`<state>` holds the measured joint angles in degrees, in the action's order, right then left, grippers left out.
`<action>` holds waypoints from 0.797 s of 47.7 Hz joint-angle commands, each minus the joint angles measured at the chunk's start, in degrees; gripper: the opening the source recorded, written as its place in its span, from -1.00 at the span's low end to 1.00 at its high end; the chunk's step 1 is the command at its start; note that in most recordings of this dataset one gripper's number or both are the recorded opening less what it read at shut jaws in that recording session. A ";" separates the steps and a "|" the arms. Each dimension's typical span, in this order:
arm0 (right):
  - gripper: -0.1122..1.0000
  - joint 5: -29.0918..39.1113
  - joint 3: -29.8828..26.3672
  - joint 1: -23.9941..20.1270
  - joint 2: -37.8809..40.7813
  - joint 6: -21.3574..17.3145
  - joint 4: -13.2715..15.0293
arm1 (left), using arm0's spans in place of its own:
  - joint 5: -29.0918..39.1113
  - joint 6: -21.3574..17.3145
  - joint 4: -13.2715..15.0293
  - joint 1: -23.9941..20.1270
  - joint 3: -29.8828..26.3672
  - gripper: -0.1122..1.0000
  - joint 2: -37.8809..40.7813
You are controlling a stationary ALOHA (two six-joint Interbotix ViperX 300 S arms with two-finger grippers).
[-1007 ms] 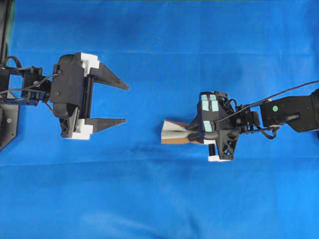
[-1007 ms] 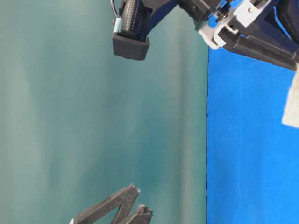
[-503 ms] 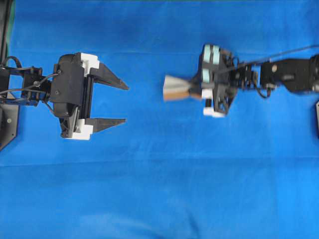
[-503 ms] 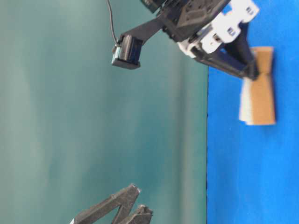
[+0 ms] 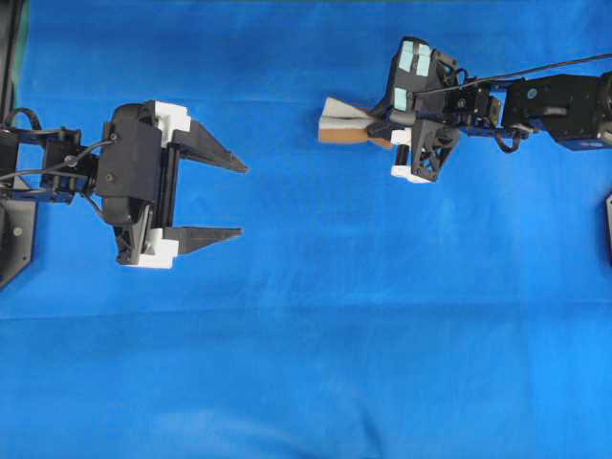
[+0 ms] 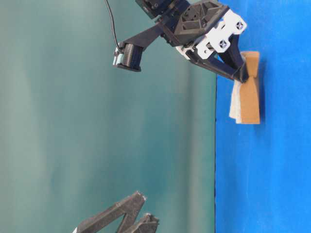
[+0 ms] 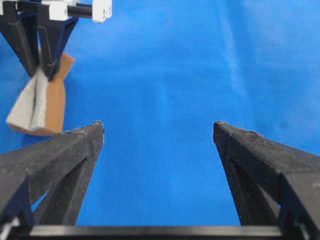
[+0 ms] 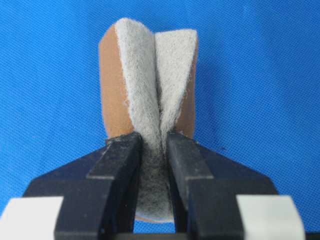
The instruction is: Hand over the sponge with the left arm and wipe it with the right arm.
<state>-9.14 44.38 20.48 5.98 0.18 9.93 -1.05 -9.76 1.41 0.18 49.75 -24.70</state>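
Toward the far edge of the worktop: the small rectangular sponge [image 5: 344, 125], pale grey felt on one face and orange-brown foam on the other, lies against the blue cloth-covered worktop [image 5: 316, 335], right of the middle in the overhead view.
Holder: the right arm's black gripper with pale teal patches [image 5: 376, 128] has the sponge; its fingers [image 8: 120, 165] are narrowed hard on the middle, so the grey face folds into a crease.
Long axis: runs in line with the right fingers, the free end pointing toward the left arm's side.
Nearer arm: the right, by contact; the left arm's plain black gripper [image 5: 237, 199] sits well apart, nearer the left edge.
Left fingers: spread wide, nothing between them, levelled across the cloth.
Right arm pose: reaching in from the right edge, gripper tipped down so the brown face meets the cloth.
Judgement: no handover has happened; the wipe depends on keeping that brown face pressed down.
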 commanded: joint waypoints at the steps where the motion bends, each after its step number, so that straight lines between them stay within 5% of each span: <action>1: -0.37 -0.18 -0.70 -1.49 -0.62 -0.35 -0.18 | -0.53 0.09 0.09 -0.09 -0.70 0.79 -0.35; 23: -0.37 1.14 0.70 -21.36 -0.44 -7.47 -4.22 | -0.53 -0.09 0.00 0.09 -0.79 0.79 -0.35; 38: -0.37 1.23 0.26 -26.19 -0.18 -10.37 -4.31 | -0.79 -0.09 0.09 0.18 -0.88 0.79 -0.35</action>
<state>-7.73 45.44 -4.83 6.24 -10.11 5.80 -1.14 -9.84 1.41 0.18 49.75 -24.79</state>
